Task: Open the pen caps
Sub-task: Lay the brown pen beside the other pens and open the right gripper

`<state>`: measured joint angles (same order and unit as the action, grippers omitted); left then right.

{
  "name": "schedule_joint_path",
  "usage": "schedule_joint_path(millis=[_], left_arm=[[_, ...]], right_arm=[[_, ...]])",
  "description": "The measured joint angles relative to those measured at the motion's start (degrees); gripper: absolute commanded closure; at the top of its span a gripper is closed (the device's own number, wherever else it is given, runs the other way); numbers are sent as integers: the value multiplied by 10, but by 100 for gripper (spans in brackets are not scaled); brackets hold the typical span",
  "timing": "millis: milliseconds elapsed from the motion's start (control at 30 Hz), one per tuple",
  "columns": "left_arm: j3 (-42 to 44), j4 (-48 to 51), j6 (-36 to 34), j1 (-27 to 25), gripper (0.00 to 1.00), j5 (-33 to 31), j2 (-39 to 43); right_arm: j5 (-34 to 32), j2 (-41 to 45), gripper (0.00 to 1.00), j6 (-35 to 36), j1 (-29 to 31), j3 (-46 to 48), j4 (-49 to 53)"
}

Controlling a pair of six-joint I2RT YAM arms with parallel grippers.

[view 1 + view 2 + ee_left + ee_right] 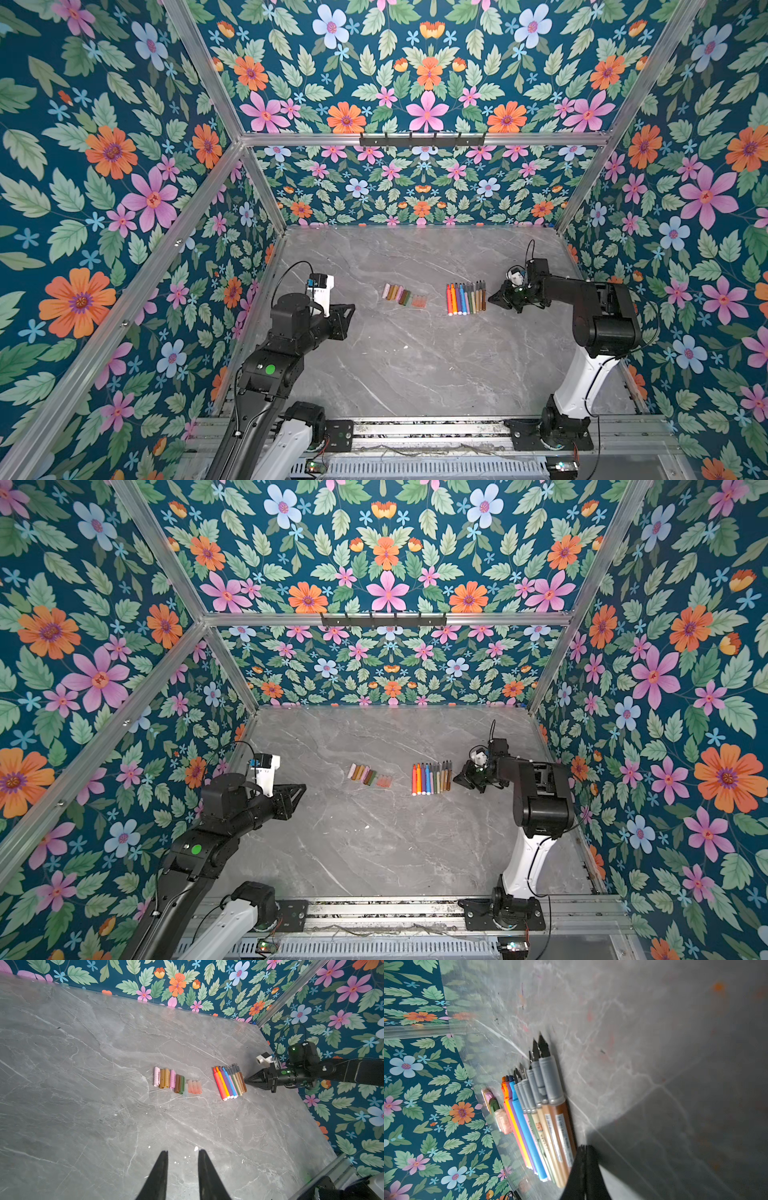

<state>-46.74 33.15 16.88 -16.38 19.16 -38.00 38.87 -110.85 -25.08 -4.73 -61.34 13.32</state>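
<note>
Several pen caps (404, 296) (177, 1083) lie side by side in a short row mid-table, pink, gold, brown, green and peach. To their right the pens (465, 298) (229, 1082) (548, 1122) lie in a tight row, uncapped, with their nibs pointing toward the back wall. My right gripper (491, 298) (246, 1080) (584, 1146) is shut and empty, its tip just right of the brown pen at the row's edge. My left gripper (352, 308) (183, 1150) hovers left of the caps, well apart from them, open with nothing between its fingers.
The grey marble table (415, 365) is boxed in by floral walls on three sides. An aluminium rail (415, 428) with both arm bases runs along the front edge. A black hook rack (422, 140) hangs on the back beam.
</note>
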Motion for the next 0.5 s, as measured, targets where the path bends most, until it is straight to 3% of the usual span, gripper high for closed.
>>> schedule_joint_path(millis=[500], left_arm=[[4, -1, 7, 0, 72, -2, 0]], right_arm=[[-7, -21, 100, 2, 7, -36, 20]])
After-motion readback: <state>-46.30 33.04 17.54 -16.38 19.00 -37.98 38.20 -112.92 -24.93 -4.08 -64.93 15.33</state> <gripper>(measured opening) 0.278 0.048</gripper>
